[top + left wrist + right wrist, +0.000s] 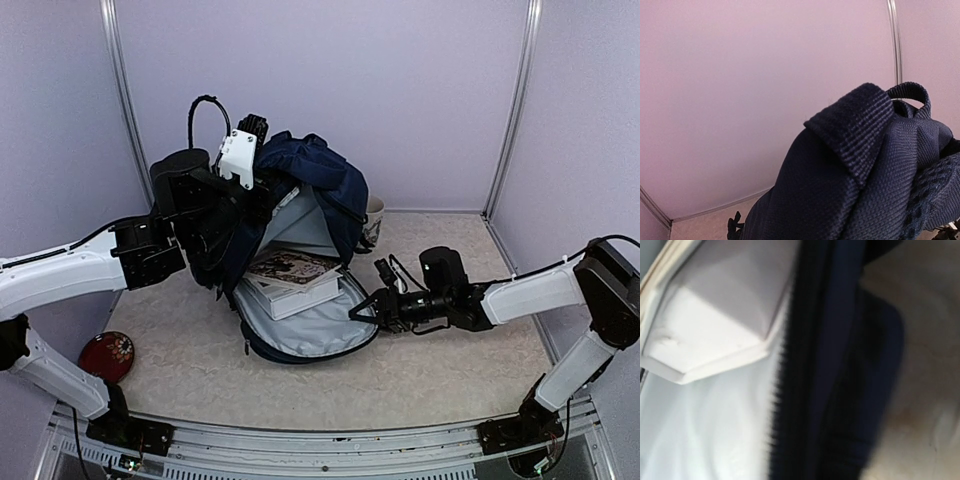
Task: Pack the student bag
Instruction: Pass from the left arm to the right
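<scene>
The student bag sits in the middle of the table, a bit toward the back wall. Its long way runs from front to back. The top end is lifted up at the back, and the open mouth faces the front with the flap lying flat. Books lie inside on the grey lining. The left gripper is pinched tight on the top of the bag. The right gripper is at the flap's right edge. It is a little less than half open.
</scene>
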`<state>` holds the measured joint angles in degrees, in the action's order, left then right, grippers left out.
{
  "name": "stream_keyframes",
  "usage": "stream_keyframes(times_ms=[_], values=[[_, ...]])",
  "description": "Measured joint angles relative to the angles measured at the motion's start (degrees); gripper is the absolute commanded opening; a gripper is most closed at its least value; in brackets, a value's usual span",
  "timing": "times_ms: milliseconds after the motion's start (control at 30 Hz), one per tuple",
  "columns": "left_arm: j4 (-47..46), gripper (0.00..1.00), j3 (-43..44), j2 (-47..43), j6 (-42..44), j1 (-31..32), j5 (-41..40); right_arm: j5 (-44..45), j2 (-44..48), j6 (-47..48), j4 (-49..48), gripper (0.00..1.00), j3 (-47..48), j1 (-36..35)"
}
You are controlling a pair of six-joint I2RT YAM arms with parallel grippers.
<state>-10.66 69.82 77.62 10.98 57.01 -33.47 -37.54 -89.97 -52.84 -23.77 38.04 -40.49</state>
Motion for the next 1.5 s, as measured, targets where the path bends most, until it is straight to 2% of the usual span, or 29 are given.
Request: stream_keyframes(times_ms=[33, 67, 167, 267, 433, 600, 667, 733, 767, 900, 1000, 1033, 1067, 1200, 1333, 1500], values=[[0.0, 0.0, 0.0, 0.0, 0.0, -0.04, -0.22, -0.09, -0.31, -0.09, 0.28, 0.02, 0.63, 0.02], [0.0, 0.0, 0.0, 0.0, -0.02, -0.11, -0.59, -0.15, -0.63, -0.07, 0.9, 0.0, 1.57, -0.02], [-0.04, 0.0, -0.02, -0.07, -0.31, -0.37, -1.62, 0.39, -0.44, 2.36, 6.45, 0.0, 5.44, 0.0], [-0.55, 0.0, -1.14, -1.51, -1.4, -0.72, -2.64, 3.5, 0.46, 7.78, 16.96, 0.0, 11.89, 0.11], [-1.51, 0.0, -5.09, -6.99, -5.81, -1.64, -3.28, 11.17, 0.94, 19.5, 36.98, 0.0, 29.2, 0.0], [-3.96, 0.03, -8.04, -12.13, -12.17, -3.06, 1.25, 19.96, 0.72, 32.35, 53.2, 0.0, 48.63, 0.02], [-6.56, 0.09, -10.51, -14.4, -14.71, -3.06, 3.43, 21.92, -0.39, 36.13, 58.16, 0.0, 55.41, 0.04], [-9.14, 0.18, -13.03, -16.09, -17.29, -3.1, 5.03, 23.15, -2.47, 40.0, 62.16, 0.0, 62.16, 0.11], [-10.21, 0.27, -14.21, -16.68, -18.71, -3.19, 5.86, 23.5, -3.72, 41.75, 63.89, 0.0, 65.18, 0.11], [-11.32, 0.71, -16.85, -16.17, -23.96, -3.41, 11.89, 24.55, -10.45, 48.39, 70.53, 0.0, 76.83, 0.11], [-10.95, 0.87, -18.18, -14.45, -26.14, -3.34, 20.15, 26.25, -15.87, 53.46, 74.86, 0.0, 84.65, 0.33], [-9.77, 0.91, -18.64, -13.81, -26.45, -3.28, 24.55, 26.62, -16.55, 54.45, 75.23, 0.0, 85.4, 0.57], [-9.42, 0.98, -18.78, -13.73, -26.51, -3.21, 25.53, 27.61, -17.44, 56.41, 76.06, 0.0, 86.44, 0.68], [-3.87, 0.99, -19.21, -14.99, -22.43, -0.74, 34.73, 32.94, -18.12, 64.22, 77.26, 0.0, 87.3, 0.57], [1.03, 0.99, -18.51, -19.08, -16.94, 2.71, 40.68, 37.94, -18.12, 70.75, 77.53, 0.0, 88.11, 0.52], [3.67, 0.99, -17.9, -23.39, -12.92, 3.13, 44.37, 39.71, -18.12, 75.87, 77.18, 0.0, 88.46, 0.35]])
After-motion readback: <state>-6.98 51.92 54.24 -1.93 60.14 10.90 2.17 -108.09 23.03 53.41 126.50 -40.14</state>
